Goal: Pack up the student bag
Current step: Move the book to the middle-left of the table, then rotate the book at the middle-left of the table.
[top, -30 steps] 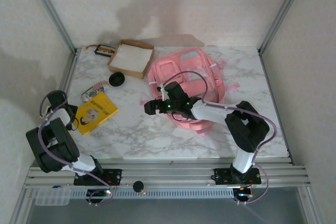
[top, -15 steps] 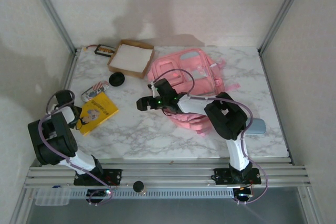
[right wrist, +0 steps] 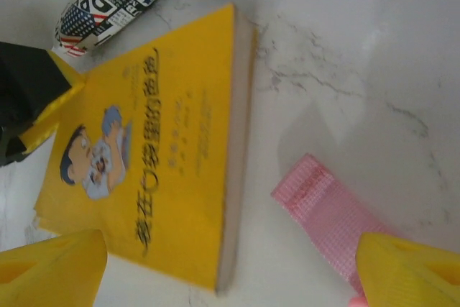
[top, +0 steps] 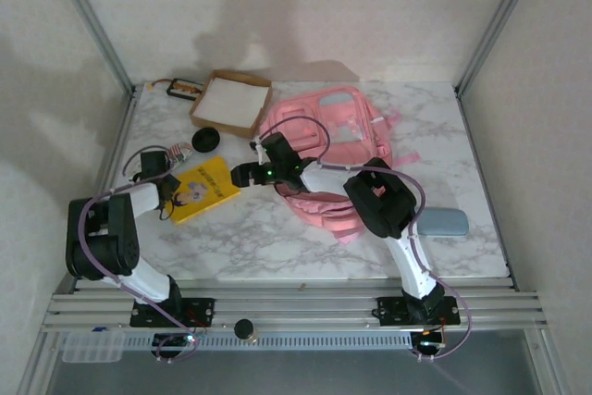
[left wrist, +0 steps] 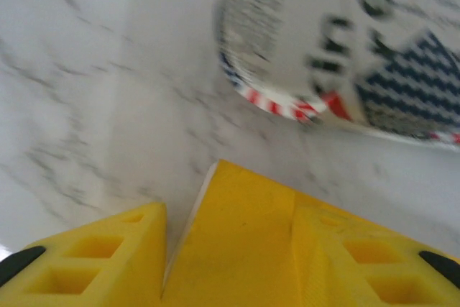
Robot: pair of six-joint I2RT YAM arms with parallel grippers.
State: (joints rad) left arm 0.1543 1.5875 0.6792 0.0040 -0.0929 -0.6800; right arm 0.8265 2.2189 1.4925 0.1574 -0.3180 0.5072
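Student bag [top: 351, 122] mid-table [top: 277, 242] toward far edge, right arm draped across it. Right pincer [top: 242, 175] jaws apart over yellow book [top: 211, 190]; left pincer [left wrist: 237, 271] clamped on book's corner. Cardboard box [top: 231, 102] beyond.

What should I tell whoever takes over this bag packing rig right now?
Left pincer: astride a corner of the yellow book; clamped or not, unclear.
Right pincer: open, empty, above the table between book and student bag.
Bag lies flat, mid-table toward the rear.
Done: nothing visibly packed.
Left: book, probably the patterned pouch too, into the bag.
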